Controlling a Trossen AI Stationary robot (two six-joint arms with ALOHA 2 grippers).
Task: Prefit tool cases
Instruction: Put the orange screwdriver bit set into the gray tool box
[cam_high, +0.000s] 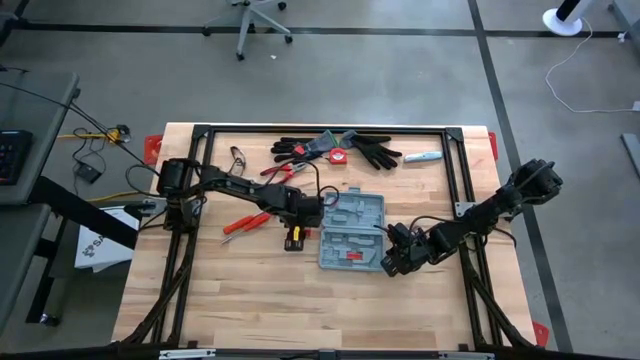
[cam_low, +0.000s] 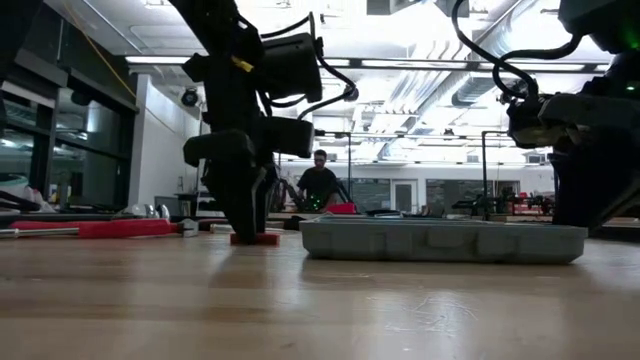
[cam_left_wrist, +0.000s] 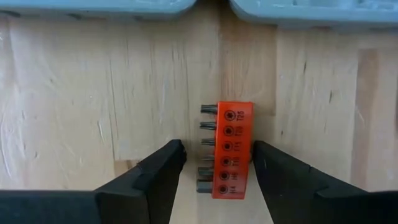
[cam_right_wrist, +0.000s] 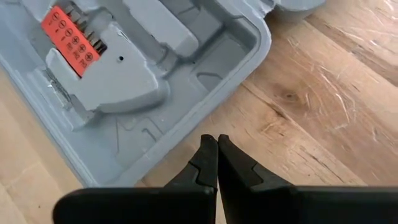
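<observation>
The grey-blue tool case (cam_high: 352, 232) lies open at the table's middle, its moulded inside up, with an orange-red bit holder (cam_right_wrist: 71, 40) seated in one recess. A second orange-red bit holder (cam_left_wrist: 230, 149) lies flat on the wood just left of the case. My left gripper (cam_left_wrist: 217, 152) points down over this holder, open, one finger on each side of it, with small gaps showing. My right gripper (cam_right_wrist: 217, 138) is shut, its tips just outside the case's right side. My right gripper's shut fingertips come slanting down from the table's right side towards the wood just beside the case's right side. Whether they rest on the wood or hover just over it, I cannot tell. The case lies flat on the table.
Black gloves (cam_high: 375, 152), a tape measure (cam_high: 338, 156), red-handled pliers (cam_high: 285, 172) and a pale pen-like tool (cam_high: 423, 157) lie along the far edge. A red screwdriver (cam_high: 245, 224) lies left of my left gripper. Black frame rails (cam_high: 465, 190) border the table. A person (cam_low: 318, 180) stands far behind.
</observation>
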